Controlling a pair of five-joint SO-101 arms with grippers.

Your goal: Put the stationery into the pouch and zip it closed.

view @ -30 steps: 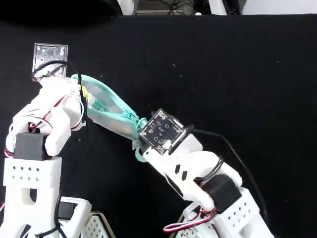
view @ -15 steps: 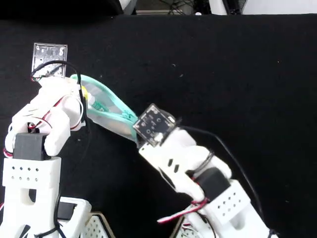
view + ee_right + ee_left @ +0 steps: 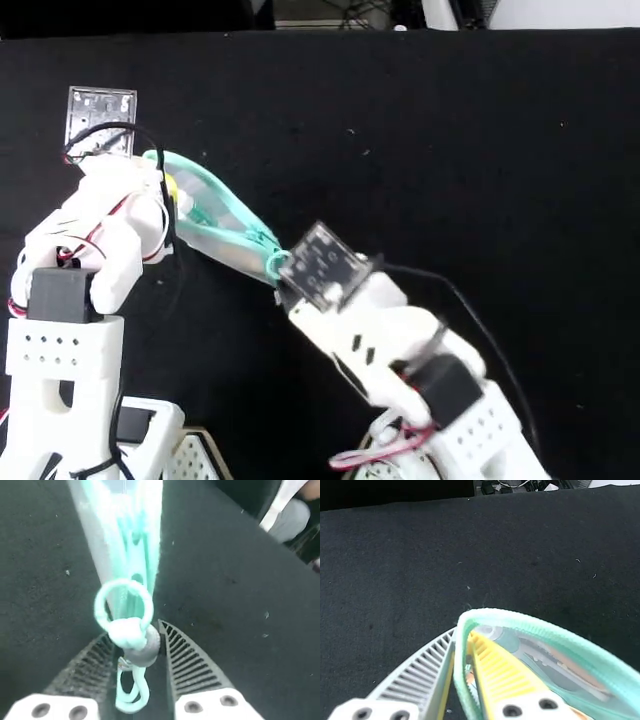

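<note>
A mint-green pouch (image 3: 215, 215) lies slanted on the black table between the two arms, held slightly up. My left gripper (image 3: 168, 200) is shut on the pouch's open end, its yellow and white fingers (image 3: 495, 672) pinching the mint rim (image 3: 520, 625). Stationery (image 3: 555, 662) shows inside the open mouth. At the other end my right gripper (image 3: 135, 640) is open around the zip pull (image 3: 134, 639), a pale bead with a mint ring (image 3: 122, 605) above it. From above, the right gripper (image 3: 282, 272) sits under its wrist camera.
The small grey plate (image 3: 100, 115) at the far left is the left arm's wrist camera. The black table (image 3: 480, 150) stretches open to the right and back. Both arm bases stand at the near edge.
The right wrist slid along the pouch toward the left arm, then came back toward the near right. The left arm kept still with the pouch end in its grip.
</note>
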